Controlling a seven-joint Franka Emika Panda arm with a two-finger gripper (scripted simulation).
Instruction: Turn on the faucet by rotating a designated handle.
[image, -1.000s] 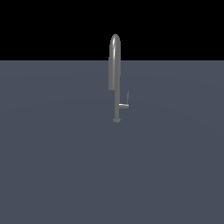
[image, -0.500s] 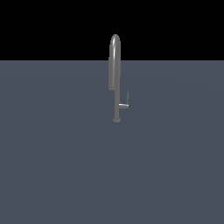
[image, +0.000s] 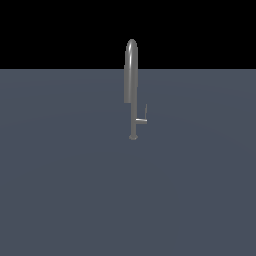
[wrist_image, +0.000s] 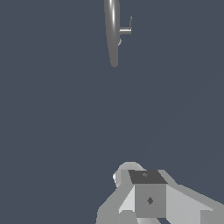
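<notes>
Faucet (image: 131, 85) stands upright on grey surface (image: 60, 190). Handle (image: 142, 119) juts off stem low down, on exterior view's right, rod tip upward. Gripper (wrist_image: 148, 197) well apart from faucet — jaw state cannot be told. Approach is best aimed at thin rod, not spout — sideways push around stem judged needed.

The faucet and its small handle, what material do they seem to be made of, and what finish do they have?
The faucet looks like grey metal with a smooth, polished finish: a bright highlight runs along its arched spout, as on steel or chrome. This is a simulator render, so that is only its look. The handle shows the same pale grey, probably the same metal, but it is too thin to judge its sheen.
</notes>
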